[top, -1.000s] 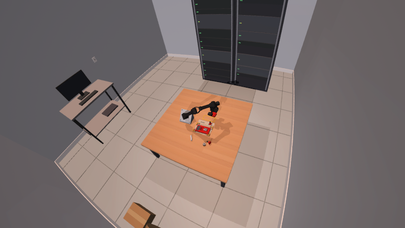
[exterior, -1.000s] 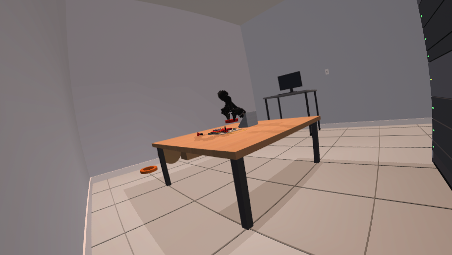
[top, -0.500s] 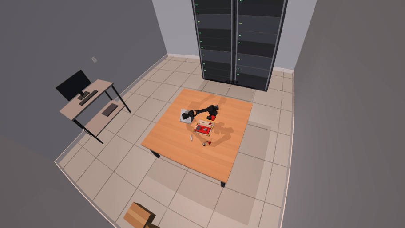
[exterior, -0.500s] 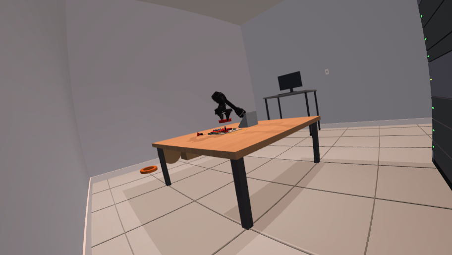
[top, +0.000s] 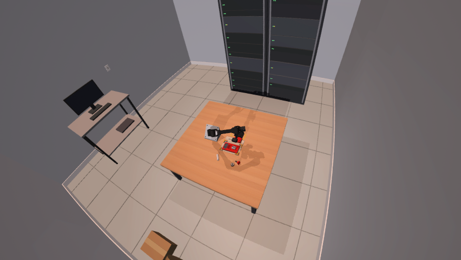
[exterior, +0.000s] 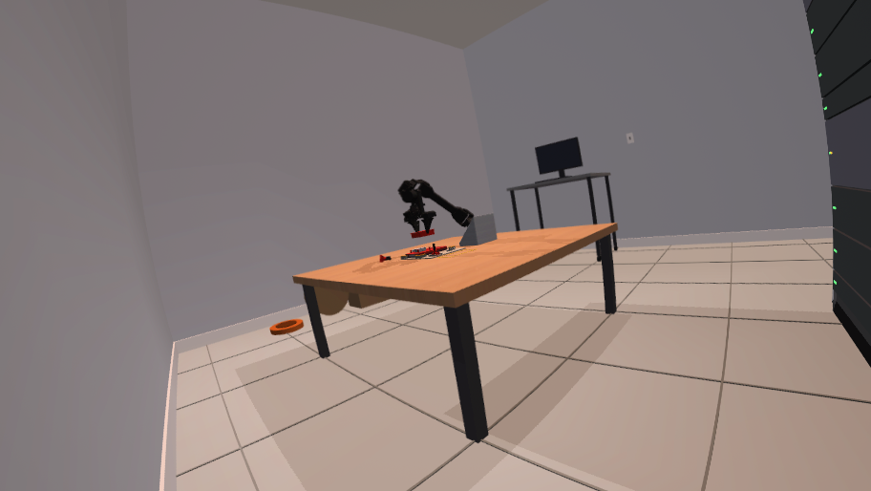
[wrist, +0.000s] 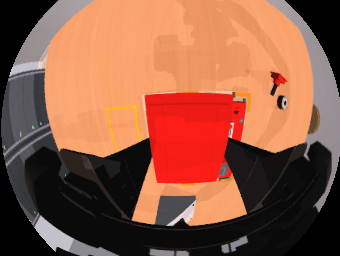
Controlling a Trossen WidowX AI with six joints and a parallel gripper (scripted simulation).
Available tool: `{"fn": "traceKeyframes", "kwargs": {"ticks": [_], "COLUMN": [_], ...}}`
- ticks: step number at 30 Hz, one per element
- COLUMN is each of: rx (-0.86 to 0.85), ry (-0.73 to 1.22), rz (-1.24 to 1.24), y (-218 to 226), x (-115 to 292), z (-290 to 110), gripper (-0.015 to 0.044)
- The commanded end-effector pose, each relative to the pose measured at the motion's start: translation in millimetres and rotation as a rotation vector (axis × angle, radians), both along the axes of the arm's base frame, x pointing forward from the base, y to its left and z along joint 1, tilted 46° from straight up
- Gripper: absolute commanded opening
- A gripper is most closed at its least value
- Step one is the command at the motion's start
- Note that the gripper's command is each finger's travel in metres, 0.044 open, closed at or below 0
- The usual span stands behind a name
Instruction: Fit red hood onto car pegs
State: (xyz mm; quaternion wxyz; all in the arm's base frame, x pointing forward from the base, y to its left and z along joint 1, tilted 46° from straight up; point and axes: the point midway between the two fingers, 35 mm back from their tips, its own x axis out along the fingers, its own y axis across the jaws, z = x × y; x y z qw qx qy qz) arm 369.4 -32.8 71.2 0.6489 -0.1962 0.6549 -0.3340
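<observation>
My gripper is shut on the red hood and holds it in the air above the car chassis. In the wrist view the hood's flat roof fills the space between my two black fingers and hides most of the chassis; only a red edge of the car shows at its right. The chassis sits in its jig on the wooden table, just in front of the arm's grey base.
A small red part and a dark ring lie on the table in front of the jig. A short white piece lies to their left. A yellow outline is marked on the table.
</observation>
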Motion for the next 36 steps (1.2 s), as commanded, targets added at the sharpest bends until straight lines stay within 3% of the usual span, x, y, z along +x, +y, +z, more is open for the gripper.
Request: {"fn": "traceKeyframes", "kwargs": {"ticks": [1, 14, 36], "rx": [-0.005, -0.018, -0.021], "ry": [0.01, 0.043, 0.042], "rz": [0.009, 0.031, 0.031], "y": [-12, -53, -87], "x": [-8, -40, -44], "z": [11, 50, 14], "gripper": [0.0, 0.0, 0.0]}}
